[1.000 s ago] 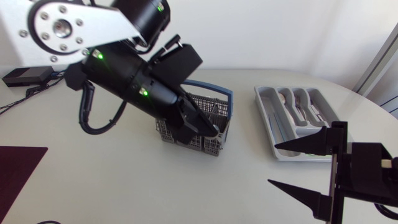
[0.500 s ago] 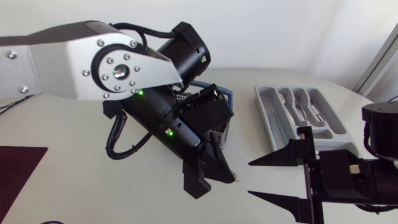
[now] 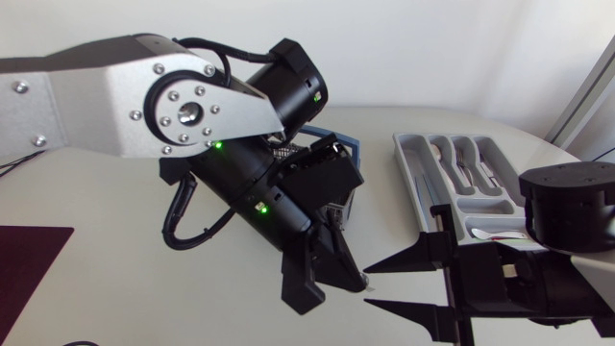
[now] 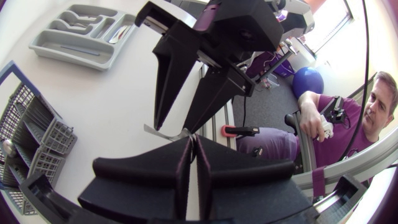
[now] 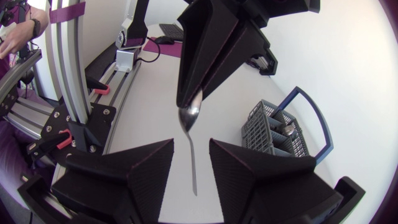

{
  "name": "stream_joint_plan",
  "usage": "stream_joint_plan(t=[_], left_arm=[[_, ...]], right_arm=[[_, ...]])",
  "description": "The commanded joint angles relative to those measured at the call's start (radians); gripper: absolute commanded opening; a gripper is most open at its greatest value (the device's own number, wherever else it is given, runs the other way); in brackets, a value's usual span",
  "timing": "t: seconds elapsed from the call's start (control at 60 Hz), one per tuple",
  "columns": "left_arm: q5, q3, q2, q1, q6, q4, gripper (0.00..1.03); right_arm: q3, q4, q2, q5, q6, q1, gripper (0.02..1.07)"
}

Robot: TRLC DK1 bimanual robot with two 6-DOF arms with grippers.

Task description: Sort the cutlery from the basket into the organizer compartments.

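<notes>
Right wrist view: spoon [image 5: 192, 148] (left gripper's [image 5: 192, 99])

A white table [image 3: 115, 288] filled the head view, its far edge curving from 9 o'clock round to 3 o'clock. A dark purple mat [image 3: 29, 264] lay on it at 8 o'clock, cut off by the view's edge. Behind the table stood a plain white wall [image 3: 432, 48]. At 3 o'clock a grey window frame [image 3: 588, 101] slanted in, and daylight fell bright on that side.
</notes>
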Motion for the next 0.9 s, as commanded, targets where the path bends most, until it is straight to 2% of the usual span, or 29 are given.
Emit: stream_joint_plan(t=[0.0, 0.167, 0.35, 0.583, 0.633, 0.65, 0.7, 0.717, 0.75, 0.817, 0.833, 0.883], left_arm=[[0.022, 0.000, 0.010, -0.010, 0.026, -0.016, 0.03], [0.025, -0.002, 0.006, -0.014, 0.026, -0.016, 0.03], [0.025, 0.000, 0.004, -0.012, 0.026, -0.016, 0.03], [0.034, 0.008, -0.007, -0.007, 0.023, -0.016, 0.04], [0.034, 0.011, -0.010, -0.001, 0.021, -0.016, 0.14], [0.034, 0.014, -0.013, 0.002, 0.020, -0.014, 0.21], [0.034, 0.023, -0.016, 0.013, 0.014, -0.013, 0.33], [0.042, 0.028, -0.019, 0.017, 0.007, -0.010, 0.41], [0.054, 0.034, -0.025, 0.025, 0.003, -0.004, 0.49], [0.054, 0.035, -0.056, 0.051, -0.057, 0.071, 0.66], [0.054, 0.034, -0.079, 0.074, -0.112, 0.133, 0.70], [0.054, 0.035, -0.103, 0.109, -0.204, 0.228, 0.74]], right_arm=[[-0.029, 0.022, 0.016, 0.013, 0.026, 0.015, 0.38], [-0.038, 0.037, 0.036, 0.024, 0.026, 0.035, 0.28], [-0.048, 0.039, 0.031, 0.030, 0.026, 0.043, 0.08], [-0.058, 0.026, 0.014, 0.042, 0.026, 0.049, 0.08], [-0.058, 0.019, 0.008, 0.042, 0.026, 0.049, 0.08], [-0.058, 0.014, 0.007, 0.042, 0.026, 0.050, 0.08], [-0.060, 0.006, 0.005, 0.044, 0.026, 0.052, 0.08], [-0.061, 0.002, 0.004, 0.044, 0.026, 0.052, 0.08], [-0.064, -0.001, 0.001, 0.047, 0.026, 0.053, 0.08], [-0.071, -0.007, -0.002, 0.055, 0.026, 0.055, 0.08], [-0.072, -0.012, -0.001, 0.061, 0.026, 0.055, 0.08], [-0.077, -0.012, 0.001, 0.071, 0.026, 0.053, 0.08]])
